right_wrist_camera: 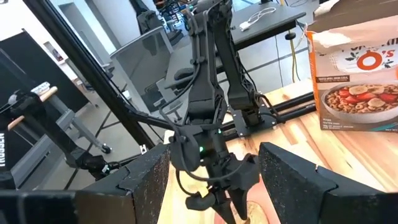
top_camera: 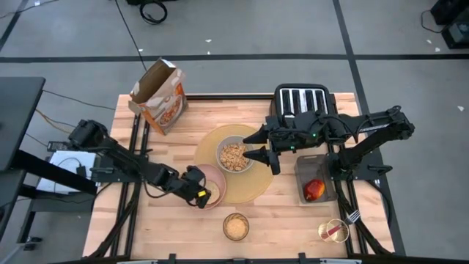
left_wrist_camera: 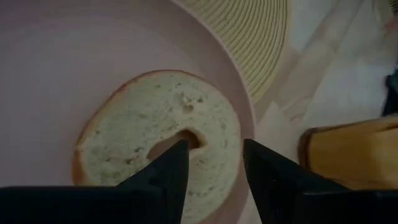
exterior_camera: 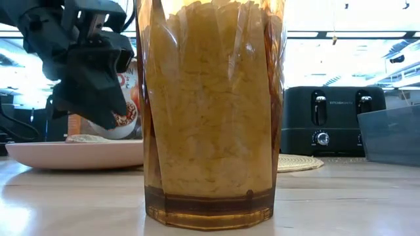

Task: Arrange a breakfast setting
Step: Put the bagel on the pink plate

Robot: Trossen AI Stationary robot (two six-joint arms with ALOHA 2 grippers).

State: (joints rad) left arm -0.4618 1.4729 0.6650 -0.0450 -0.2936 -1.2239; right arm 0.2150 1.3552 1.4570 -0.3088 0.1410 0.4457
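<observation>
The grey bowl (top_camera: 234, 156), holding cereal, stands on the round tan placemat (top_camera: 253, 183). The small pink plate (top_camera: 215, 180) lies partly on the placemat's left edge and carries a bagel half (left_wrist_camera: 161, 137). My left gripper (left_wrist_camera: 214, 168) is at the bagel; I cannot tell whether it touches it. My right gripper (top_camera: 258, 147) is open and empty high above the bowl's right rim. The amber glass (top_camera: 236, 226), filled with cereal, stands near the front edge. The apple (top_camera: 314, 189) lies in a grey bin. The red-handled fork (top_camera: 346, 222) lies at the near right corner.
The black toaster (top_camera: 302, 99) stands at the far right. An open cereal box (top_camera: 160, 95) stands at the far left. The grey bin (top_camera: 316, 167) sits right of the placemat. The amber glass also shows beside the plate in the left wrist view (left_wrist_camera: 354, 155).
</observation>
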